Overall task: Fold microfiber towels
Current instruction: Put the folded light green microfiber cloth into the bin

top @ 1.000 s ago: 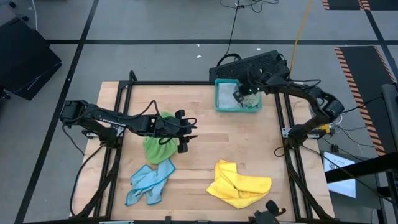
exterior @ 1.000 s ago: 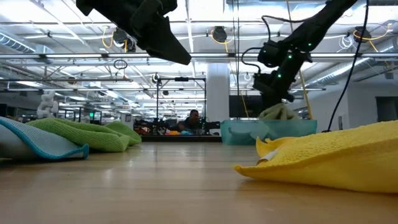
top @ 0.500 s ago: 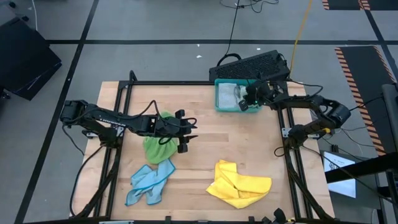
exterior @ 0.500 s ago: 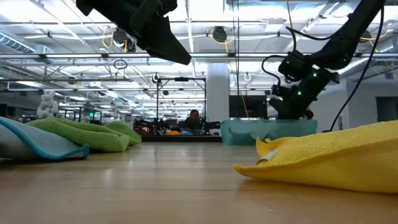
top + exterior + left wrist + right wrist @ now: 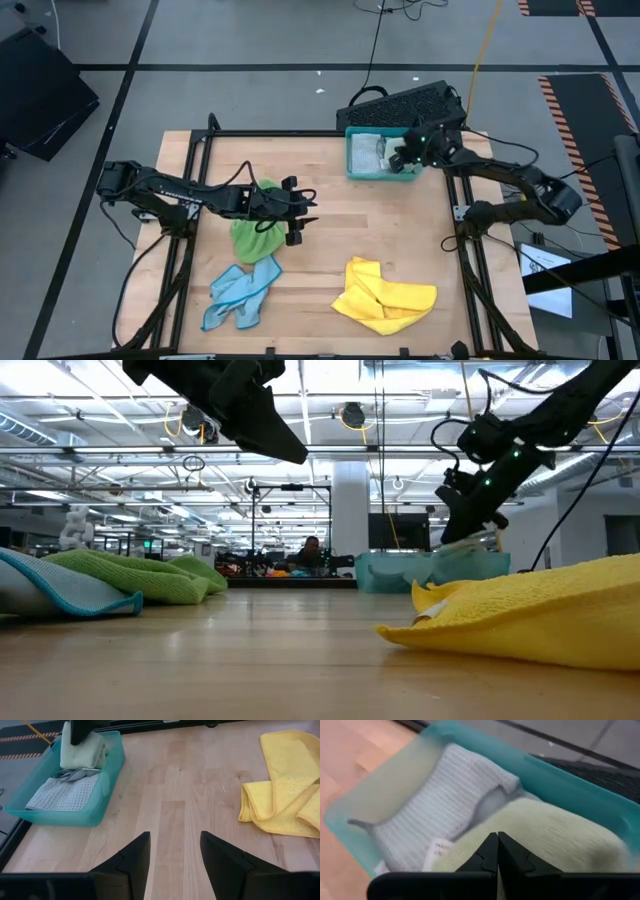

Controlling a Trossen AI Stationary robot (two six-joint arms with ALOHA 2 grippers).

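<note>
since a second ago our right gripper (image 5: pixel 402 160) has pulled back from the middle of the teal tray (image 5: pixel 107 775) toward its near-right corner, fingers pressed together above the pale green towel (image 5: pixel 555 840). that towel lies directly under the fingertips, folded and soft, beside a grey waffle-textured towel (image 5: pixel 62 795). our left gripper (image 5: pixel 171 855), spread open, hovers over bare wood just past the bright green towel (image 5: pixel 255 232); the yellow towel (image 5: pixel 385 290), crumpled, lies well off to its side.
</note>
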